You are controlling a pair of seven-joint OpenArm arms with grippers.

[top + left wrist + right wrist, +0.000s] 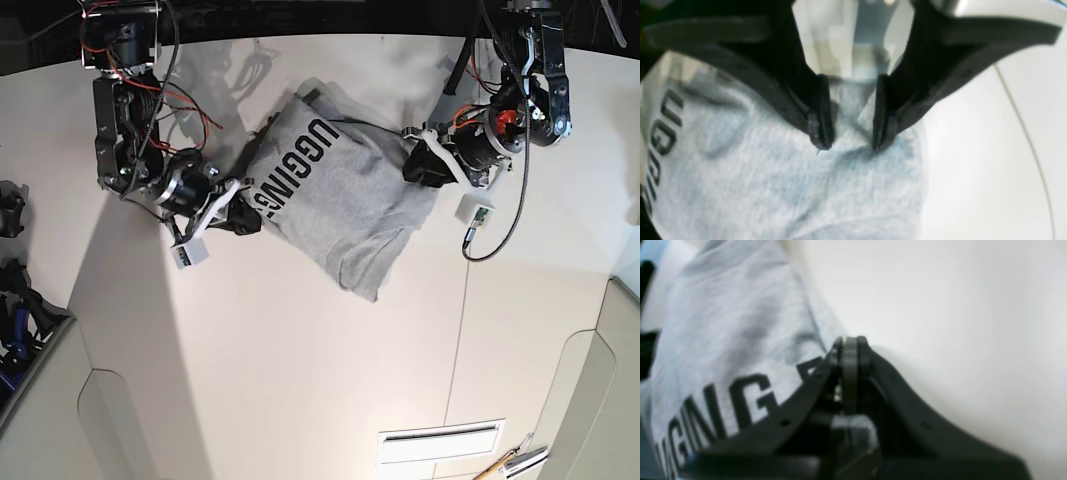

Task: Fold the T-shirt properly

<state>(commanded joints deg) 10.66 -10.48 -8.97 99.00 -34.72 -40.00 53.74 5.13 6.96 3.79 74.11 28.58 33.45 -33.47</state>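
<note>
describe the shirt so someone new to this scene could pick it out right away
On the white table, between the two arms, lies the T-shirt, crumpled. It is the only cloth there: light heather grey with black block lettering, the left pincer open over one edge and the right pincer at the other.

Both arms are black, jointed machines with exposed wiring. The arm on the scene's left (125,110) carries loose red and black wires along its links and ends in a white bracket with a small white camera box (190,250). The arm on the right (530,85) shows a red part at its wrist, looping black cables, and a white camera box (474,212) with a green dot. Close up, the left gripper (851,140) has matte black, curved fingers with flat ridged pads (822,110). The right gripper (849,341) is the same black plastic, with small round holes along its curved finger.
</note>
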